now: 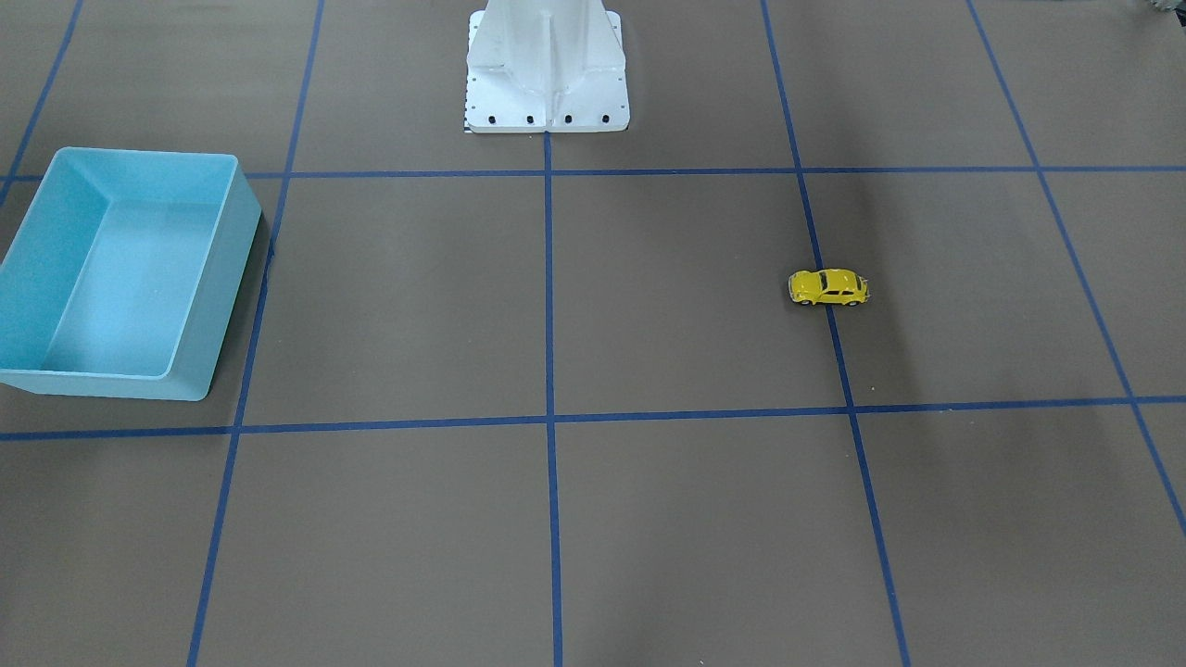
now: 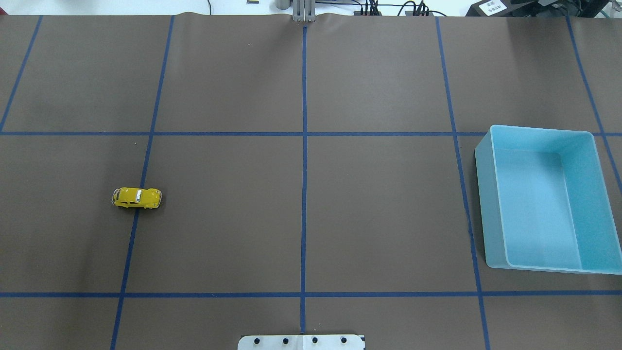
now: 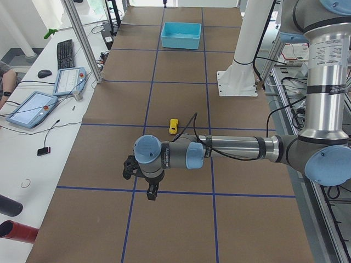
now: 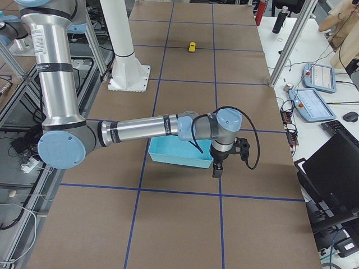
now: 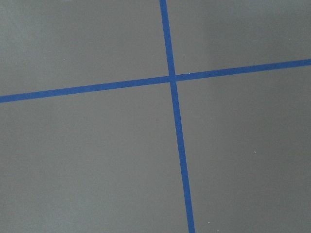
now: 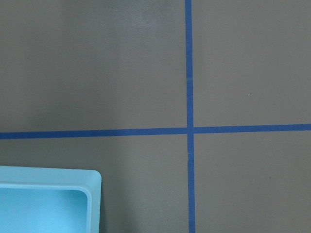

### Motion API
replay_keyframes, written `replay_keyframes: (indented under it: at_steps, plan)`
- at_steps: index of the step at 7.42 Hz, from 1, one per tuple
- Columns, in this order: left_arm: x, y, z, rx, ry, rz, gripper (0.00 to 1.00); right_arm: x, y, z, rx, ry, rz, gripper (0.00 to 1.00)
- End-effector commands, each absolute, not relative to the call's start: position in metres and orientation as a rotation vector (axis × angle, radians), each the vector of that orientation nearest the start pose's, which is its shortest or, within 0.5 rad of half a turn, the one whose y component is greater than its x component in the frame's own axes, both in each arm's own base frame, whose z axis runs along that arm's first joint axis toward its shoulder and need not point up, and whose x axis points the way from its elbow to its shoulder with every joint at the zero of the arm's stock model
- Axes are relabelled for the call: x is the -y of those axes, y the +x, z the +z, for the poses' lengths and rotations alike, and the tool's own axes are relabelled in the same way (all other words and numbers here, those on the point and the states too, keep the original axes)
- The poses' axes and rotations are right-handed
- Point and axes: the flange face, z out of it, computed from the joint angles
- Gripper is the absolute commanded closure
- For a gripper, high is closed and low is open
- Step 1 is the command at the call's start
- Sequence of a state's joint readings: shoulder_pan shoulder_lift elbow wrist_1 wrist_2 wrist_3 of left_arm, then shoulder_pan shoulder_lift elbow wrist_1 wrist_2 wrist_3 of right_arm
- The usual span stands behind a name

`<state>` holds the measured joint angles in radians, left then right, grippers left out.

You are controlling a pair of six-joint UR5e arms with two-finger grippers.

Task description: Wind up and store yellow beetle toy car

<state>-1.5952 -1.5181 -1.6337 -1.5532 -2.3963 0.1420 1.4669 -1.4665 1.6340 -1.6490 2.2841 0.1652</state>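
The yellow beetle toy car (image 1: 828,288) stands on its wheels on the brown table, across a blue tape line; it also shows in the overhead view (image 2: 136,198) at mid left and in the side views (image 3: 173,126) (image 4: 192,46). The light blue bin (image 2: 488,194) stands open and empty at the right of the overhead view (image 1: 236,269) (image 6: 48,174). My left gripper (image 3: 152,192) hangs above the table, on the near side of the car and apart from it. My right gripper (image 4: 217,170) hangs just beyond the bin (image 4: 179,156). I cannot tell whether either is open or shut.
The white robot pedestal (image 1: 547,74) stands at the table's middle edge (image 2: 301,341). Blue tape lines grid the brown mat. An operators' bench with tablets (image 3: 33,107) (image 4: 314,103) and metal frame posts (image 3: 82,41) runs along the far side.
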Motion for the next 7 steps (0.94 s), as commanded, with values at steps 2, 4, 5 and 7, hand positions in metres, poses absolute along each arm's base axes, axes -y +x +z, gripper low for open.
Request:
replay_keyframes:
  at_steps: [2,4,5,7]
  plan:
    - [0.4657,-0.0737,0.6519,-0.823,0.061,0.104,0.00,0.5405,0.0127,0.5869,0.718,-0.012,0.028,0.00]
    - [0.4631,-0.0744,0.6542,-0.825,0.045,0.095,0.00,0.5398,0.0128,0.5877,0.717,-0.013,0.028,0.00]
    - [0.4585,-0.0748,0.6514,-0.828,0.030,0.087,0.00,0.5398,0.0128,0.5877,0.717,-0.014,0.030,0.00]
    - [0.4581,-0.0749,0.6519,-0.826,0.025,0.083,0.00,0.5398,0.0128,0.5877,0.717,-0.014,0.030,0.00]
